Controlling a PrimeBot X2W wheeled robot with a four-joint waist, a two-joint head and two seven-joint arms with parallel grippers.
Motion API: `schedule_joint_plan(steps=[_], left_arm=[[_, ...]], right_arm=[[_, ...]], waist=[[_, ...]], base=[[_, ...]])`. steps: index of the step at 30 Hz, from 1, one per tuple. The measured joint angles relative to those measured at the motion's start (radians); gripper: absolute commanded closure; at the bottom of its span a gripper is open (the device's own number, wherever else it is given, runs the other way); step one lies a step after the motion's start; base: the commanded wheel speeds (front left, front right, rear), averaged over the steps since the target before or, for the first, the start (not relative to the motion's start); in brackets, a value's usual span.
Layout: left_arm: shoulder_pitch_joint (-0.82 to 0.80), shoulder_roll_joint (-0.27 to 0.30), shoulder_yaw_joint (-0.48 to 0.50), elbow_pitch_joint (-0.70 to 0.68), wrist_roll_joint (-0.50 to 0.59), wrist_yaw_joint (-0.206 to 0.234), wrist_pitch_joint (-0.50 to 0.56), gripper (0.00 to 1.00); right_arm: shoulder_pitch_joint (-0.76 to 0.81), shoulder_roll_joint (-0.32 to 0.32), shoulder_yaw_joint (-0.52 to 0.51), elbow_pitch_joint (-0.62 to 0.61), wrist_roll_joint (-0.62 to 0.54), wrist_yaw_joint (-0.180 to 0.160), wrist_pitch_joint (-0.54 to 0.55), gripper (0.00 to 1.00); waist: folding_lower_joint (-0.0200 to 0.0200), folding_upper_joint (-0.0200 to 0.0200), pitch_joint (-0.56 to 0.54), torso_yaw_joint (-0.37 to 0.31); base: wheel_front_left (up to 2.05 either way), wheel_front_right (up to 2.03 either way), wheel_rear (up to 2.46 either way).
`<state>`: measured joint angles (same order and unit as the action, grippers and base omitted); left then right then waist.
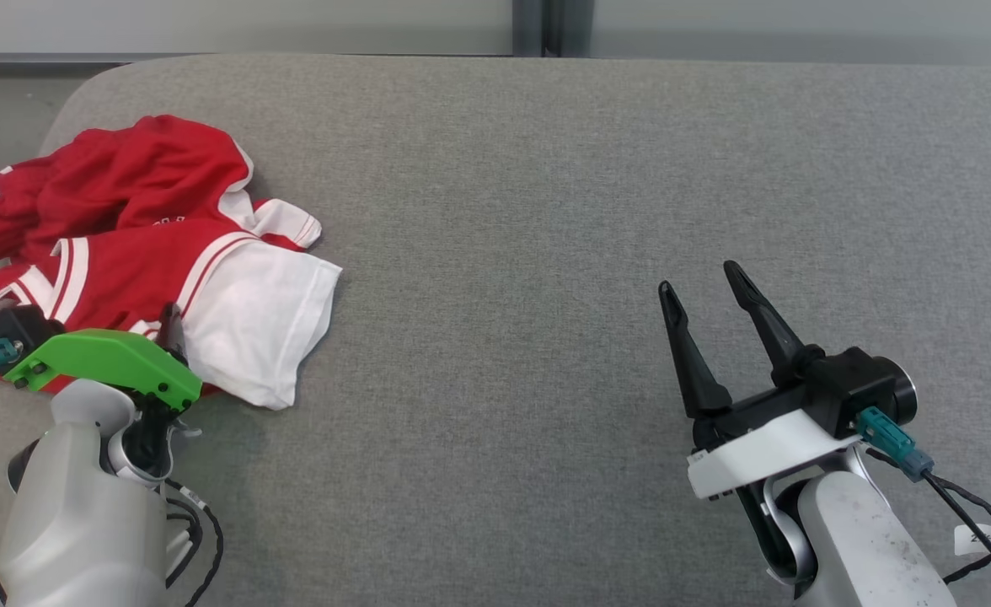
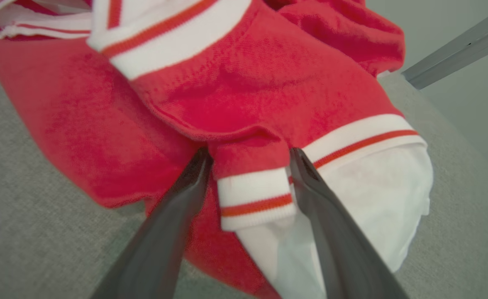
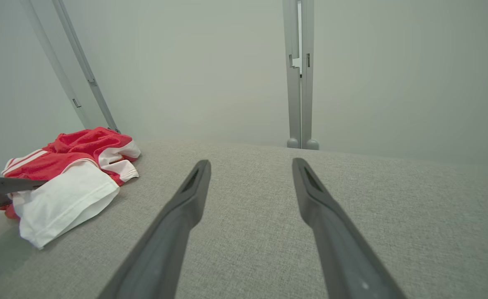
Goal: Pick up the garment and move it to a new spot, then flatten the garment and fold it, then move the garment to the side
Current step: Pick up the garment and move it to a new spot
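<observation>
The garment point(image 1: 125, 244) is a crumpled red jersey with white sleeves and red-and-white striped trim, lying at the left end of the grey padded surface point(image 1: 504, 211). My left gripper point(image 1: 158, 330), under its green cover, reaches into the garment's near edge. In the left wrist view its jaws stand open, the left gripper point(image 2: 250, 155) straddling a raised red fold point(image 2: 248, 153) with a striped cuff point(image 2: 256, 199). My right gripper point(image 1: 698, 280) hovers open over bare surface at the right, far from the garment point(image 3: 65, 166). Nothing lies between the right gripper's point(image 3: 251, 162) fingers.
The surface's rounded far-left corner point(image 1: 83, 84) and left edge run close to the garment. A pale wall with grey metal posts point(image 3: 300, 83) rises behind the far edge. Bare grey surface stretches from the garment to the right side.
</observation>
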<state>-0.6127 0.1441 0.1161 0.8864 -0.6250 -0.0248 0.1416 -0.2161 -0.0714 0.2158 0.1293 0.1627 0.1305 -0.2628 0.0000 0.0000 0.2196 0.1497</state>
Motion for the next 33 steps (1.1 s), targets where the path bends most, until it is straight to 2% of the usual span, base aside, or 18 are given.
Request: schedule_joint_plan(steps=[2,11,17,24,33], left_arm=[[-0.016,0.007,-0.002,0.023,0.001,-0.007,-0.021,1.0],[-0.033,0.038,-0.035,0.076,0.023,-0.033,-0.064,1.0],[-0.038,0.111,-0.063,0.011,0.074,-0.03,-0.078,1.0],[-0.038,0.135,-0.107,-0.234,0.101,-0.019,-0.017,1.0],[0.023,0.132,-0.165,-0.686,0.116,0.031,0.163,1.0]], right_arm=[[0.0,0.001,-0.001,0.001,0.0,0.0,0.0,0.0],[0.004,0.012,0.002,0.007,0.011,0.0,0.0,0.0],[0.023,0.019,-0.012,0.005,0.03,0.0,0.0,0.0],[0.065,0.021,-0.038,-0.001,0.065,0.0,0.0,0.0],[0.083,0.022,-0.049,-0.014,0.074,0.0,0.0,0.0]], waist=[[0.0,0.0,0.009,-0.013],[0.0,0.0,-0.028,-0.019],[0.0,0.0,-0.084,-0.02],[0.0,0.0,-0.153,-0.028],[0.0,0.0,-0.214,-0.081]], base=[[0.0,0.0,0.0],[0.0,0.0,0.0],[0.0,0.0,0.0],[0.0,0.0,0.0],[0.0,0.0,0.0]])
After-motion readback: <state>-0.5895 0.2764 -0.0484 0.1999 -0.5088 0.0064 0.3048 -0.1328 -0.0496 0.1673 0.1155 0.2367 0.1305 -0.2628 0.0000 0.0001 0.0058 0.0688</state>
